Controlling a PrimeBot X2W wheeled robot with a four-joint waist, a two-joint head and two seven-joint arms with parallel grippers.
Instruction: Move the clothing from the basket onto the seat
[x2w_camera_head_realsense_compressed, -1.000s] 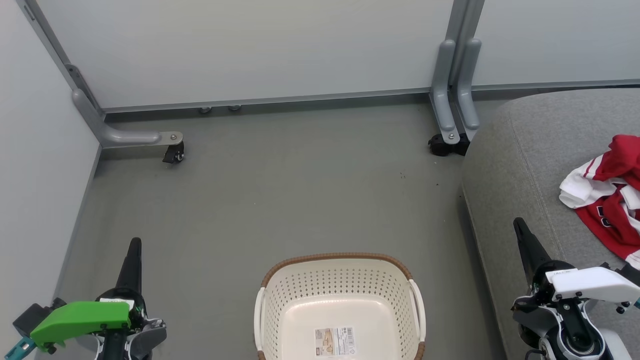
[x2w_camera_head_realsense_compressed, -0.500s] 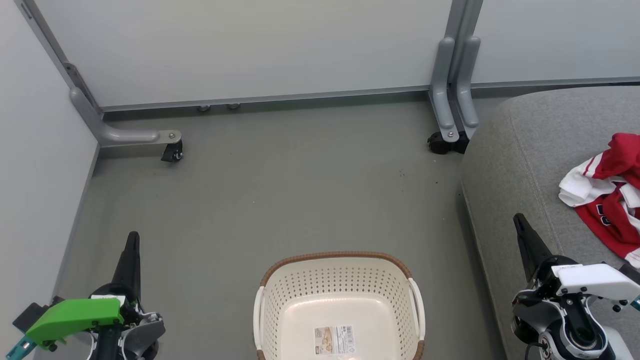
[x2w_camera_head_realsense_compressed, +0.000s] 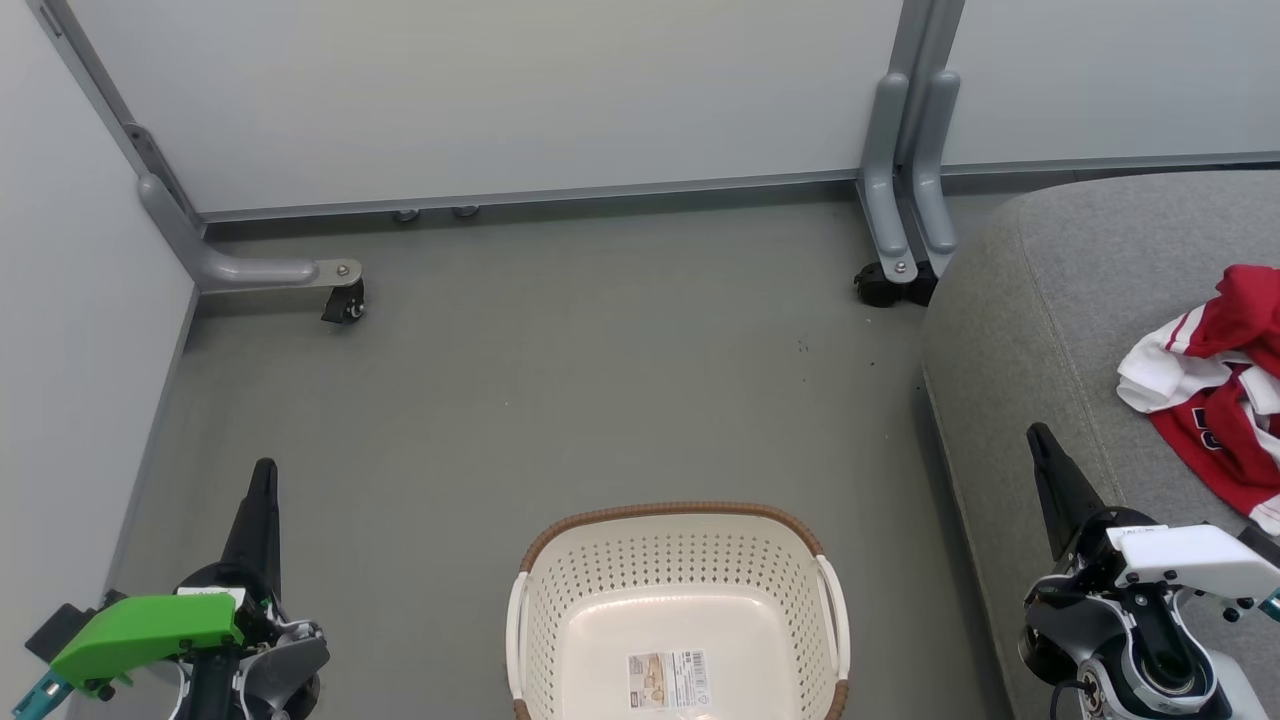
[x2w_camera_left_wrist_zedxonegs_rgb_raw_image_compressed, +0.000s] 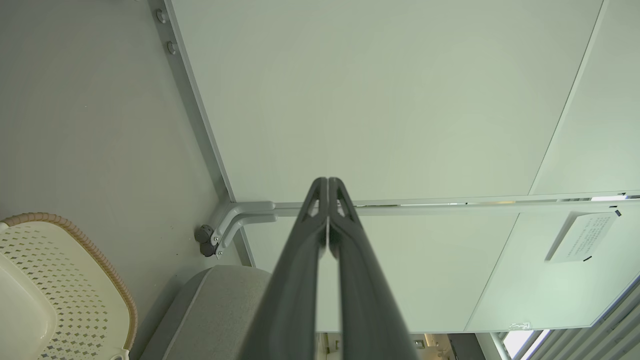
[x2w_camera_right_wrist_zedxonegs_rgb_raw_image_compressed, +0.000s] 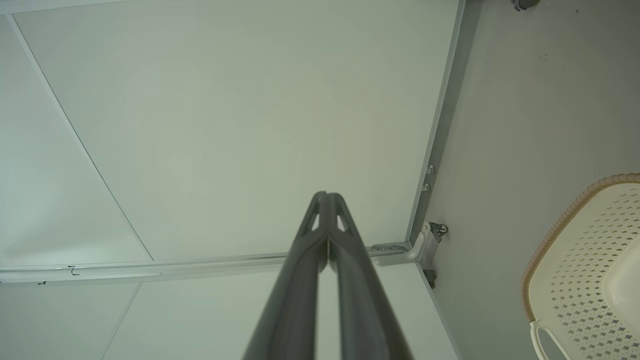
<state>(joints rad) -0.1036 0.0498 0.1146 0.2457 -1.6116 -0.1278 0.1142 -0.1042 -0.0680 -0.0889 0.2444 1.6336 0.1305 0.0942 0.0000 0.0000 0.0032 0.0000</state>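
Observation:
The cream basket (x2w_camera_head_realsense_compressed: 680, 560) stands on the floor at the bottom centre, holding nothing but a barcode sticker on its bottom; its rim (x2w_camera_left_wrist_zedxonegs_rgb_raw_image_compressed: 100, 260) also shows in the left wrist view and its wall (x2w_camera_right_wrist_zedxonegs_rgb_raw_image_compressed: 575, 260) in the right wrist view. Red and white clothing (x2w_camera_head_realsense_compressed: 1215, 380) lies crumpled on the grey seat (x2w_camera_head_realsense_compressed: 1040, 330) at the right edge, partly cut off by the frame. My left gripper (x2w_camera_head_realsense_compressed: 265, 475) is shut at lower left, well left of the basket. My right gripper (x2w_camera_head_realsense_compressed: 1036, 435) is shut at lower right, over the seat's front edge, empty.
Pale partition panels (x2w_camera_head_realsense_compressed: 520, 100) close off the back and left. Their grey feet carry castors, one (x2w_camera_head_realsense_compressed: 345, 300) at left and one (x2w_camera_head_realsense_compressed: 885, 285) by the seat's corner. Bare grey floor (x2w_camera_head_realsense_compressed: 560, 380) lies between basket and panels.
Both grippers have drifted slightly; the left one sits a little higher in the view. The picture shifted a touch. Both stayed shut, and the clothing and basket have not moved.

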